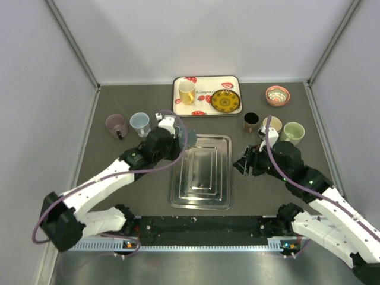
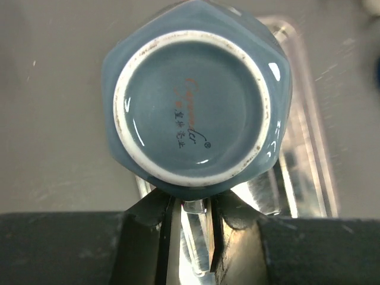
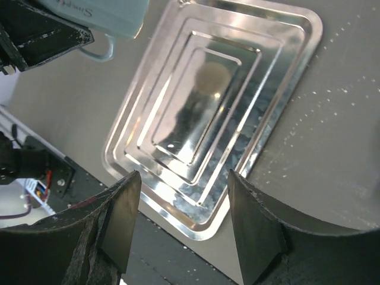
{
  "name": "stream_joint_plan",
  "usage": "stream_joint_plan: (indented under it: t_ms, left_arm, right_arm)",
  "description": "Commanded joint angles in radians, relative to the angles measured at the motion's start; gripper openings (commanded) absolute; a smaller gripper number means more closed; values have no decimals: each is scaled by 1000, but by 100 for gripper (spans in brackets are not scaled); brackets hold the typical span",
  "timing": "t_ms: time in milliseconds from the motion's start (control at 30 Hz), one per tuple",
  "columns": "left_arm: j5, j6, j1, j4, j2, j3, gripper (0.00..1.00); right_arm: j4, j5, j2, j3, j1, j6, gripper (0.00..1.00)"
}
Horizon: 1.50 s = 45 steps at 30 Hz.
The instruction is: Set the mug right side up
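L hand (image 2: pixel 193 222) clamps narrow on the blue-grey mug (image 2: pixel 193 107) by its handle, base toward wrist cam, at upper-left corner of the metal tray (image 1: pixel 202 178) mid-frame in top view; R hand (image 3: pixel 181 219) sits wide & empty right of tray.

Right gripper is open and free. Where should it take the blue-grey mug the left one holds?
Probably the blue-grey mug by its body wall away from the left gripper, approaching from the right across the steel tray: the base faces the left wrist and those fingers hold its near edge.
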State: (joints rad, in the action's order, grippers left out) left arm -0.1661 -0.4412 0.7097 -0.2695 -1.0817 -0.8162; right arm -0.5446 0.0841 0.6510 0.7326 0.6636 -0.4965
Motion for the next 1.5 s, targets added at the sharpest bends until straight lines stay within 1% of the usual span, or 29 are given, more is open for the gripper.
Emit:
stream_joint_plan:
  t_ms: [0,267,467,700,900,1167,1233,1267,1367,1400,1467]
  left_arm:
    - [-82,56,19,-69,-116,-130,0]
    - [-128,78,43,-155,-400,-282,0]
    - [-200,76,43,-166,-521,-345,0]
    - [-240,73,36,-177,-586,-367,0]
    - [-222,50,1,-172,-627,-371,0]
    - [-222,45,-4,-171,-649,-388,0]
    - [-228,44,-4,-178,-640,-385,6]
    - [-230,44,-4,-184,-636,-380,16]
    - [-231,44,-4,-197,-606,-365,29]
    - [-230,42,-4,-197,-592,-356,37]
    - [-219,44,-4,-200,-540,-334,43]
  right_arm:
    - [-11,-63,6,-7,7,26,60]
    - [-15,-81,-22,-35,7,27,60]
    - [-25,-81,-40,-50,7,24,60]
    - [-44,-115,-59,-55,5,26,60]
    - [-55,-119,-63,-56,7,24,60]
    - [-72,-132,-70,-50,7,22,60]
    - [-78,-133,-70,-47,5,22,60]
    - [-78,-135,-70,-44,7,22,60]
    - [-84,-141,-68,-38,7,24,60]
    - [-89,-144,-68,-33,7,23,60]
    - [-97,-161,-60,-24,5,24,61]
